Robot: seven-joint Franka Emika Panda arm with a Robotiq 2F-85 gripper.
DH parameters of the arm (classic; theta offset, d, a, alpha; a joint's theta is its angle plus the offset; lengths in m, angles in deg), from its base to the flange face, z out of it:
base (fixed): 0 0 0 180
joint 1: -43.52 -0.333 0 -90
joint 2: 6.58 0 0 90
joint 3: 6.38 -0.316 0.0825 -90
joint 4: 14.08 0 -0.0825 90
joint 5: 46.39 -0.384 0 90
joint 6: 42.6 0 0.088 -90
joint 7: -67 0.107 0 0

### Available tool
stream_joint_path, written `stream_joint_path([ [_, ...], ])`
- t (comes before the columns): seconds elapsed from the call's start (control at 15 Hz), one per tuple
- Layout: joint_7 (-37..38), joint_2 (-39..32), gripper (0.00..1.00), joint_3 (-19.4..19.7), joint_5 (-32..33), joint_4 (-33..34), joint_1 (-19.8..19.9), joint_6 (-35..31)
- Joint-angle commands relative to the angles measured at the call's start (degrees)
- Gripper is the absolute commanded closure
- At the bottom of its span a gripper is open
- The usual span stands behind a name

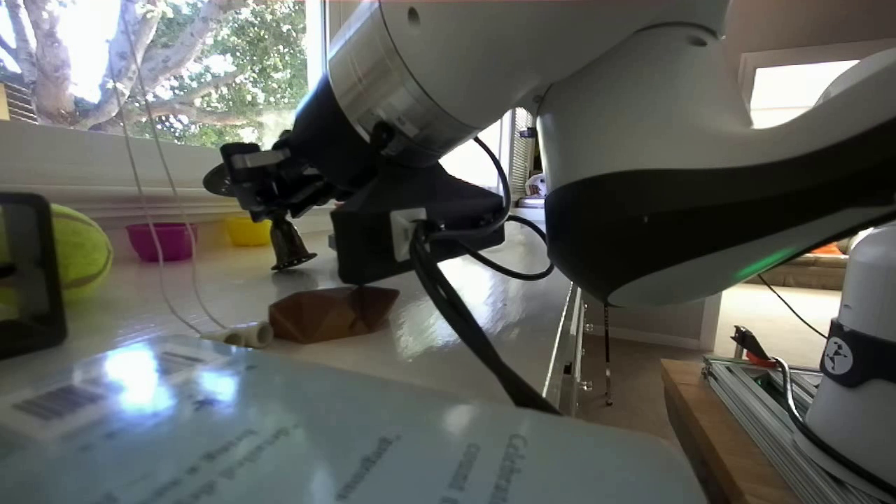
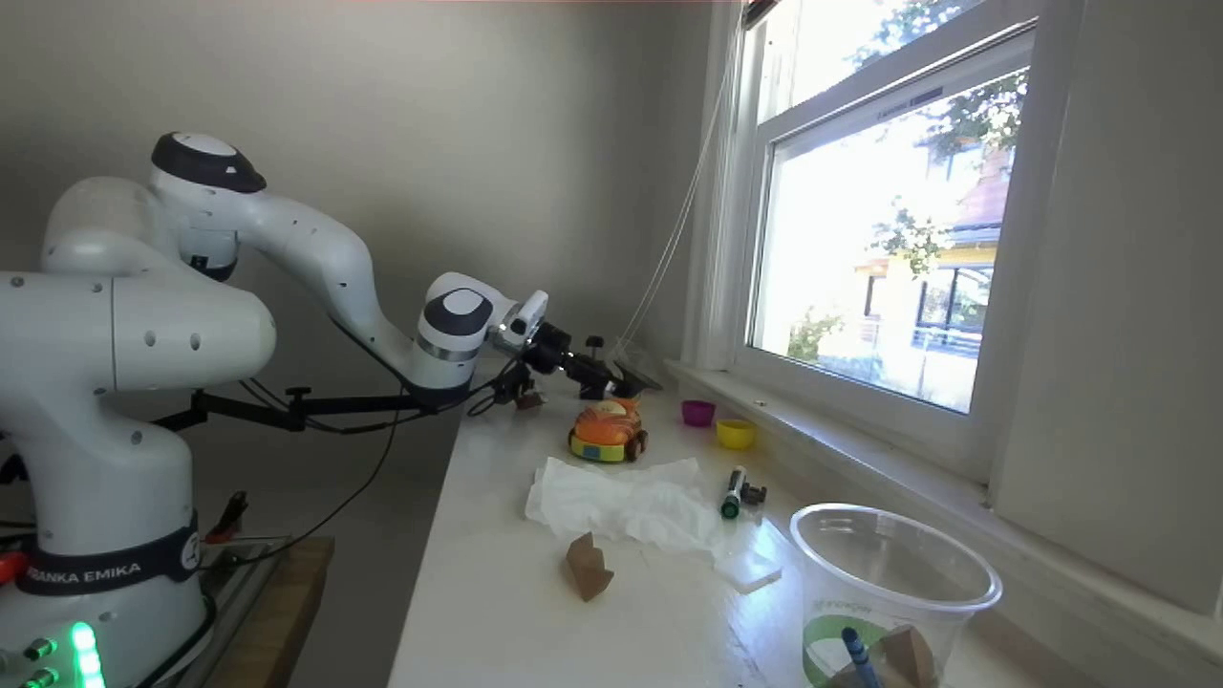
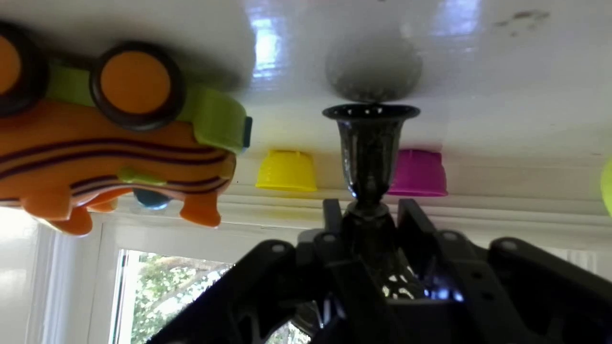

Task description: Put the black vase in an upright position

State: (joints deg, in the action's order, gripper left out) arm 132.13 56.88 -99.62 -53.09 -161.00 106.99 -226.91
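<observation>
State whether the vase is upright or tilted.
Tilted: the vase leans in the gripper, its lower end slanted in an exterior view.

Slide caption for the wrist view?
Wrist view, scene inverted: gripper holding the black vase, orange toy car at image left, yellow cup and purple cup beyond.

Vase (image 3: 370,148) in the end effector (image 3: 369,210), between toy vehicle (image 3: 129,150) and ball (image 1: 82,246)

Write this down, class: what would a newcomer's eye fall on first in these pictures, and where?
Most likely the white robot arm, looming large across the upper part of an exterior view. In the wrist view, the bright orange toy vehicle stands out at the picture's left. A little right of centre there, the gripper holds the glossy black vase.
</observation>
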Motion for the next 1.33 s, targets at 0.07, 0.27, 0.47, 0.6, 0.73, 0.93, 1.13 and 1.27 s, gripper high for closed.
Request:
stream_joint_path([
  [0.07,-2.86,0.89,0.40,0.16,-2.33,-0.14,-1.07,1.15],
  [0.27,-3.61,0.46,0.19,0.28,-2.31,-0.06,-1.16,1.35],
  [0.47,-4.69,-2.27,0.05,0.84,-2.06,0.16,-1.60,2.41],
  [0.6,-5.03,-3.65,0.38,1.33,-2.01,0.39,-1.81,2.85],
  [0.73,-5.92,-5.65,0.20,2.02,-1.59,0.73,-1.89,3.24],
  [0.93,-8.45,-9.66,0.48,3.45,-0.95,1.82,-0.90,4.38],
  [1.13,-11.81,-14.06,0.13,4.56,-0.42,3.10,0.31,6.62],
  [1.27,-13.65,-17.27,0.05,4.75,-0.51,4.35,1.35,8.68],
])
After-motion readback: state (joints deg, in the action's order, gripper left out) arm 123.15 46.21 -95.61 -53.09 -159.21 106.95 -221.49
